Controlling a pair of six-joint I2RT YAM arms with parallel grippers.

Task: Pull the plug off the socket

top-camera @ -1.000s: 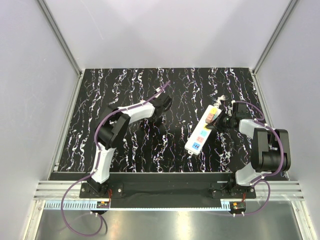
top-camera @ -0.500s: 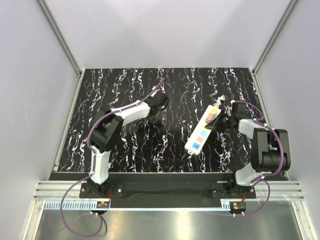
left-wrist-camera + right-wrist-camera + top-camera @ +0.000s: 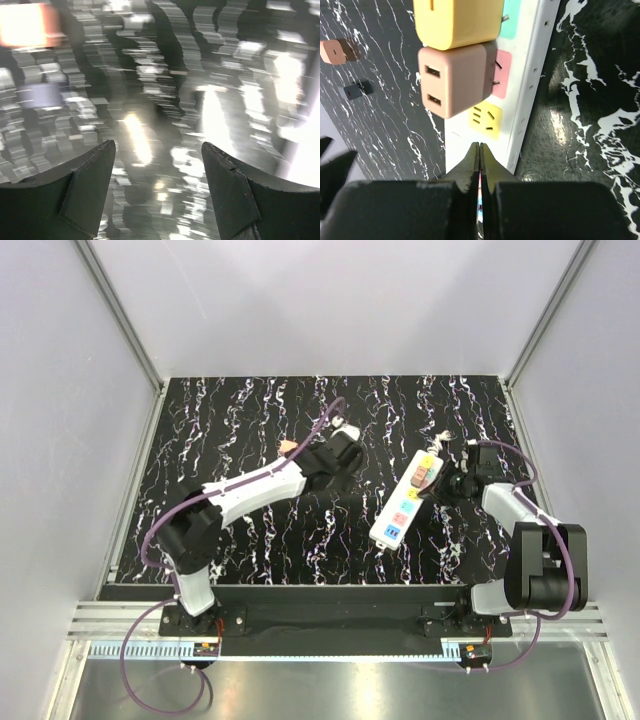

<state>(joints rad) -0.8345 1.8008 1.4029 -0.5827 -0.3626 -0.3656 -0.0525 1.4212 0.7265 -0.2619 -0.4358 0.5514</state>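
The socket is a white power strip (image 3: 395, 518) lying diagonally at centre right, also in the right wrist view (image 3: 527, 105). A yellow adapter (image 3: 455, 22) and a dusty pink adapter (image 3: 452, 82) sit in its outlets. The small orange-peach plug (image 3: 288, 447) lies loose on the table beside the left arm, far from the strip. It also shows in the right wrist view (image 3: 332, 51). My right gripper (image 3: 441, 487) is shut, its tips (image 3: 480, 147) over the strip's middle by a yellow outlet. My left gripper (image 3: 345, 452) is open and empty (image 3: 157, 145); its view is blurred.
The table is black marble-patterned, with grey walls on three sides (image 3: 130, 440). A small dark grey block (image 3: 357, 89) lies on the table near the plug. A short white cord stub (image 3: 440, 438) sticks out at the strip's far end.
My left arm has stretched out higher and to the right, toward the strip, uncovering the orange-peach plug on the table. My right gripper has stayed shut by the strip.
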